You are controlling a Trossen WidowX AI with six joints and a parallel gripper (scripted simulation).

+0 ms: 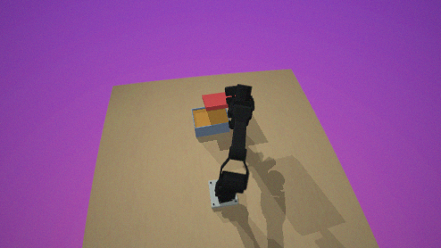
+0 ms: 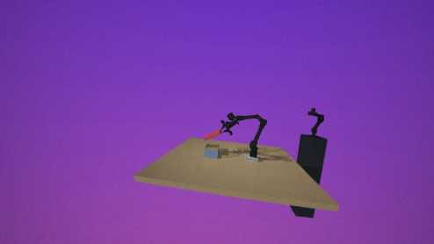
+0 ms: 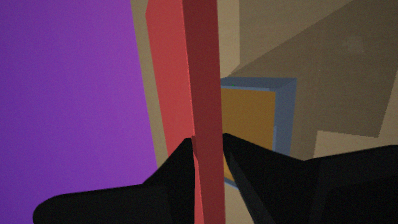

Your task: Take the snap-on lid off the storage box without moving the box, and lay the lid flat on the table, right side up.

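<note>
The red lid [image 1: 215, 100] [image 2: 213, 135] [image 3: 206, 75] is off the box and in the air, tilted, with its far side lower in the exterior view. My gripper [image 2: 220, 131] [image 3: 206, 142] is shut on one edge of the lid; in the top view the arm hides the fingertips. The blue-grey storage box [image 1: 212, 130] [image 2: 211, 152] [image 3: 286, 117] stands upright and open on the table, its orange inside showing. The lid is above the box and apart from it, and in the top view it overlaps the box's back rim.
The wooden table [image 1: 147, 169] [image 2: 193, 168] carries the arm's pale base plate [image 1: 214, 204] [image 2: 251, 160], in front of the box in the top view. A dark pedestal [image 2: 312, 154] with a small black arm on it stands beyond the table's edge. Shadows of the arm cross the table.
</note>
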